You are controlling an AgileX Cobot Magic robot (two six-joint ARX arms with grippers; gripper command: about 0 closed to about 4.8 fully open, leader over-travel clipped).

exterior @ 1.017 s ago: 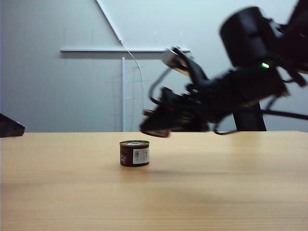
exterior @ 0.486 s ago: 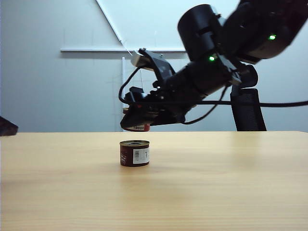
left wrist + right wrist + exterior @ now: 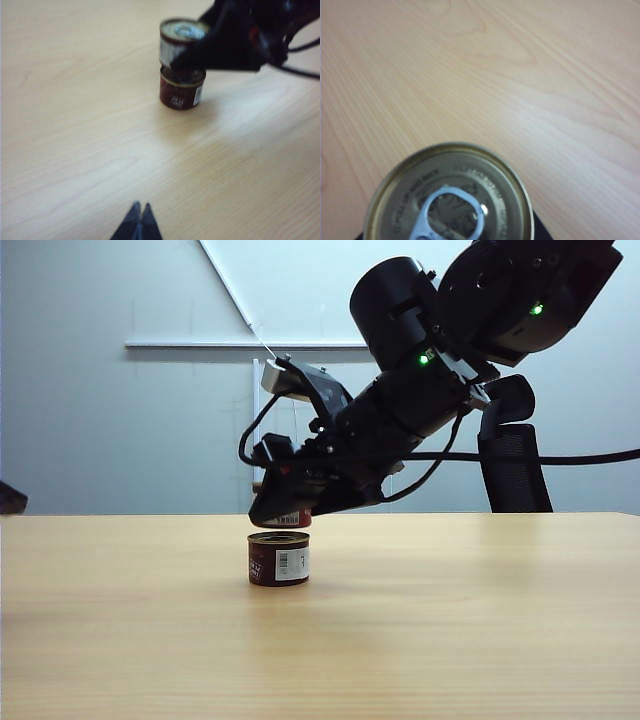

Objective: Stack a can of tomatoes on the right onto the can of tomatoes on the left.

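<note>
A dark red can of tomatoes [image 3: 279,558] with a white barcode label stands upright on the wooden table [image 3: 450,620]. My right gripper [image 3: 287,508] is shut on a second can of tomatoes [image 3: 287,519] and holds it directly over the standing one, almost level. The gap between them is tiny; I cannot tell whether they touch. The left wrist view shows the held can [image 3: 176,42] over the lower can [image 3: 181,91], with the right gripper [image 3: 227,45] dark beside it. The held can's gold pull-tab lid [image 3: 447,195] shows at the bottom of the right wrist view. My left gripper [image 3: 140,207] is shut, empty, well short of the cans.
Bare wooden table [image 3: 75,100] lies all round the cans. A dark bit of the left arm [image 3: 8,498] shows at the left edge of the exterior view. A black chair [image 3: 515,465] and a grey wall stand behind the table.
The right arm has carried its can leftward and down, from right of the standing can to directly over it. The dark left arm part has slid further out at the left edge.
</note>
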